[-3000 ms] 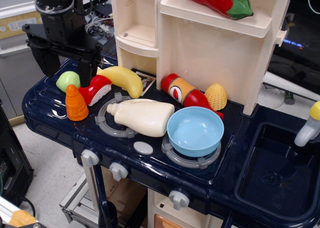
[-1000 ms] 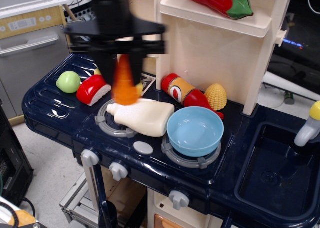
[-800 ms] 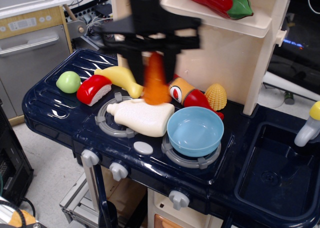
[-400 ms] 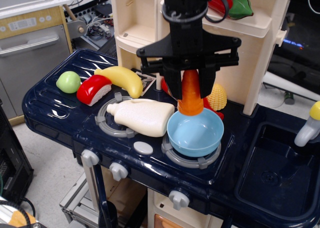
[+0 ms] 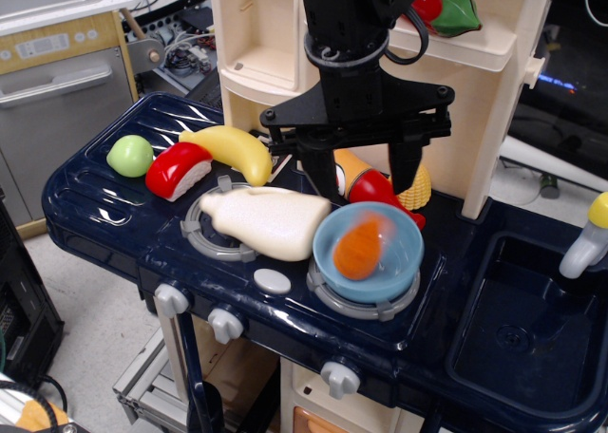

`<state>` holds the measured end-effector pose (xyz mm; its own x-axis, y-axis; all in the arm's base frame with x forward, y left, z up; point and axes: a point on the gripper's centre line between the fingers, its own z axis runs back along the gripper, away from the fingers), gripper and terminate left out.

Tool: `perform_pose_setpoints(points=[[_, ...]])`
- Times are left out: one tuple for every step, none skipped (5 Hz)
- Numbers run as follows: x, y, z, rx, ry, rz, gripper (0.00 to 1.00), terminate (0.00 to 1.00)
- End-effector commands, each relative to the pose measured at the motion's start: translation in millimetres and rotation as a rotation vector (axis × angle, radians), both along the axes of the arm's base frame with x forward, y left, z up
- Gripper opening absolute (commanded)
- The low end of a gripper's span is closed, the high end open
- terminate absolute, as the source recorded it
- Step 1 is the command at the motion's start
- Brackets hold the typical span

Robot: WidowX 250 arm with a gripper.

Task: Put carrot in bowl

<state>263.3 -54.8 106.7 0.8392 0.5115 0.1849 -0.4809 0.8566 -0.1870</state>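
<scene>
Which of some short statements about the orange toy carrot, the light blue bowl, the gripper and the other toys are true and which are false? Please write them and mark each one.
1. The orange ridged plastic carrot is inside the round light blue plastic bowl. True.
2. The black gripper is shut on the carrot. False: its fingers stand apart above the bowl with nothing between them.
3. The cream plastic toy bottle lies on its side on the burner to the left of the bowl. True.
4. The yellow plastic banana lies in the sink. False: it lies on the dark blue counter, behind the cream bottle.
5. The green round toy fruit is on the upper shelf. False: it sits at the counter's far left.
</scene>
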Motion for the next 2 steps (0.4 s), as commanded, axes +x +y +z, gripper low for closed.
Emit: perform_pose_setpoints(points=[[6.1,1.7,10.6,-0.004,-0.034,-0.003,1.0,0.0],[6.1,1.7,10.6,-0.004,-0.034,-0.003,1.0,1.0]])
